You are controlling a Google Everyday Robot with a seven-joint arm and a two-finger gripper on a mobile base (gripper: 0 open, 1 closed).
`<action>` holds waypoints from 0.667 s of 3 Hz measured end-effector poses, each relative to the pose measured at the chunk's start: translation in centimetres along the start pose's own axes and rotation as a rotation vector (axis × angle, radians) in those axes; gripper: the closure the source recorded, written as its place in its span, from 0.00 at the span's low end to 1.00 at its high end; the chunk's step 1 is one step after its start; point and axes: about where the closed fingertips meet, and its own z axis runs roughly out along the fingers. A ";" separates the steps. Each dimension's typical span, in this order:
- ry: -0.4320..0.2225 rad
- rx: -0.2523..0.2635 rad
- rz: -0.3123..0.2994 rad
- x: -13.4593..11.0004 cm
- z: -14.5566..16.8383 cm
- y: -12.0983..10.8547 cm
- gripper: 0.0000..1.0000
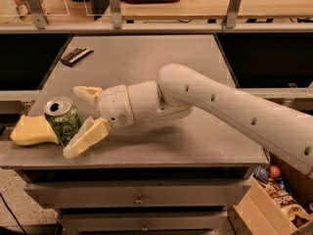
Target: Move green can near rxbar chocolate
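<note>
The green can (62,121) stands upright near the table's front left corner, silver top up. The rxbar chocolate (76,56) lies flat at the far left of the grey table (161,62), well behind the can. My gripper (78,122) reaches in from the right and is open. Its far finger (87,92) is behind and to the right of the can, and its near finger (87,138) is in front of it to the right. The can sits at the mouth of the fingers, with no grip on it.
A yellow wavy sponge (32,131) lies against the can's left side at the table's left edge. A railing with posts (115,6) runs behind the table. A cardboard box of snacks (274,195) sits on the floor at lower right.
</note>
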 end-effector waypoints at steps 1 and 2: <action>-0.008 -0.033 -0.021 -0.5 0.3 0.6 0.16; 0.008 -0.028 -0.022 -0.9 0.2 0.9 0.39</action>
